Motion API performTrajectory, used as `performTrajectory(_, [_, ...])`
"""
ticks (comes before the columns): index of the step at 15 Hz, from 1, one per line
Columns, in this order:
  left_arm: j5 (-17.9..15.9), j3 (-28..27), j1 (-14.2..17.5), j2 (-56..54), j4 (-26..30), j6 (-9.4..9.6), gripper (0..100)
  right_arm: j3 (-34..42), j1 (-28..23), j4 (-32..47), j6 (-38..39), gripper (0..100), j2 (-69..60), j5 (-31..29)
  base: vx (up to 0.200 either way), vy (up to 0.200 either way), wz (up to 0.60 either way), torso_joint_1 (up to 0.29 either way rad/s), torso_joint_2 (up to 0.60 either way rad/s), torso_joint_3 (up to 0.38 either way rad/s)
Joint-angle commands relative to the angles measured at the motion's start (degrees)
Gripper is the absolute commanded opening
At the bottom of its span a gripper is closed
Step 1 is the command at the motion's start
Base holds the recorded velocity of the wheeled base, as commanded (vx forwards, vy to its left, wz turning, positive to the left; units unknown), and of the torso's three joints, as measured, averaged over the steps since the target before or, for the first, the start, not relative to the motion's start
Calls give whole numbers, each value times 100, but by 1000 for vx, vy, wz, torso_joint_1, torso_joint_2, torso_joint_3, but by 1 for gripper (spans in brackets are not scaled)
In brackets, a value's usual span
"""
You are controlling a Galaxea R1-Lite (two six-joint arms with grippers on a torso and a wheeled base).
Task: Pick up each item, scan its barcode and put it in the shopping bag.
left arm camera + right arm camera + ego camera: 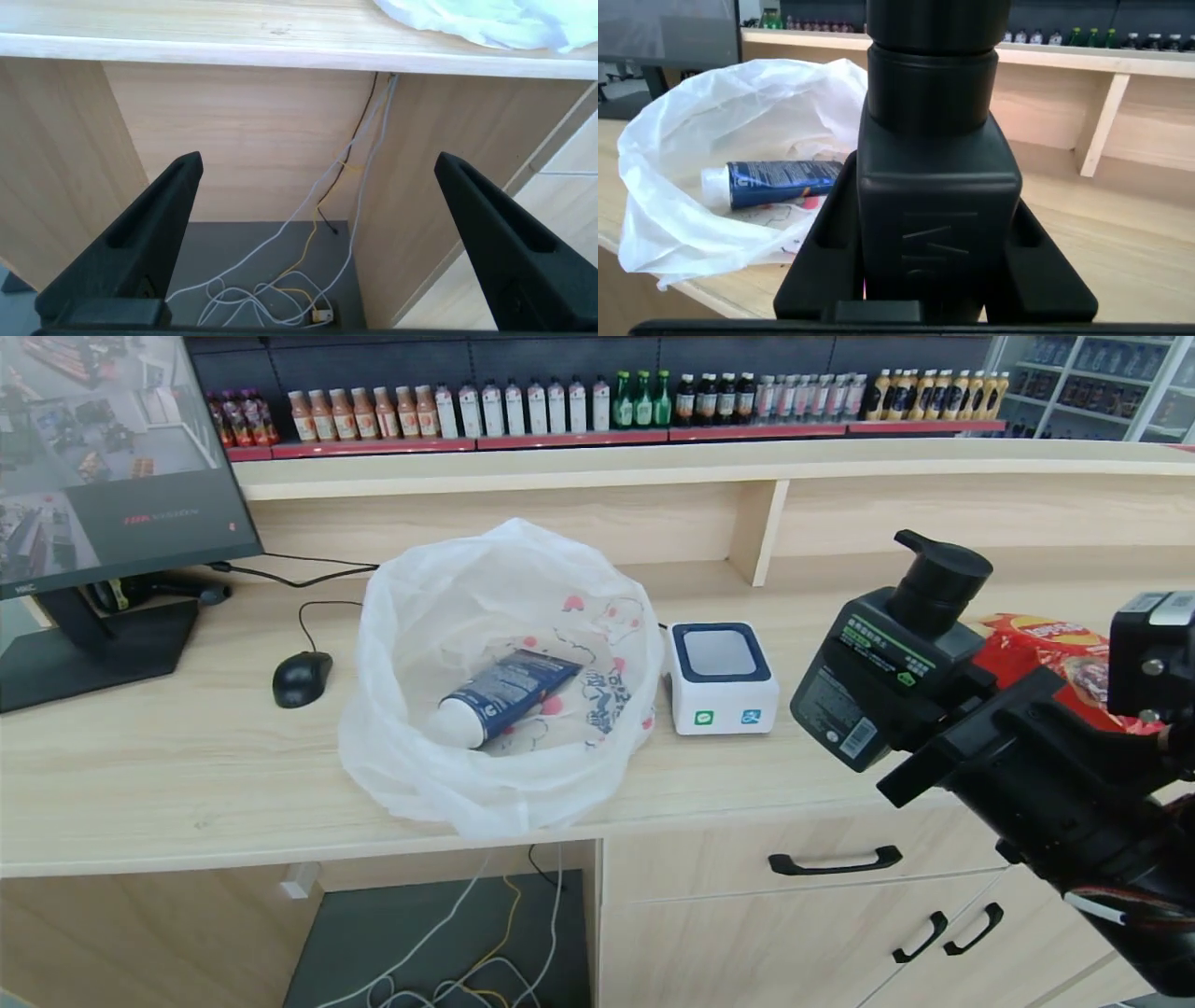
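Right claw [934,266] clamped on black pump bottle [873,677], held in air just right of white scanner [721,677]. Left of scanner: white plastic bag [401,616] w/ blue tube [509,695] inside. Left claw [318,168] spread apart below counter [140,775], facing cables [308,215].

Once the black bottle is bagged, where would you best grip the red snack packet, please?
I would pinch its thin edge from above: the red snack packet lies flat on the counter, so its broad face gives nothing to close on. The black bottle in the right gripper hides its near part.
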Motion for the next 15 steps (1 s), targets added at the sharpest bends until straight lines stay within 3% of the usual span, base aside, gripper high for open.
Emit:
performTrajectory(1, [1,0,-9,-2,1,13,100,-159,-94,-12,-56,0,-24,1,0,0,0,0,0,0])
performTrajectory(5, [1,0,0,-2,1,13,100,-186,-59,-12,-592,0,-24,115,0,0,0,0,0,0])
performTrajectory(8, [1,0,-9,-2,1,13,100,-282,-6,-12,-1401,0,29,1205,0,0,0,0,0,0])
performTrajectory(11, [1,0,0,-2,1,13,100,-651,-156,181,-2368,0,283,2770,0,0,0,0,0,0])
performTrajectory(13, [1,0,0,-2,1,13,100,-1513,-613,691,-3088,0,450,3271,0,0,0,0,0,0])
performTrajectory(15, [1,0,0,-2,1,13,100,-2277,-630,885,-3730,0,723,3385,0,0,0,0,0,0])
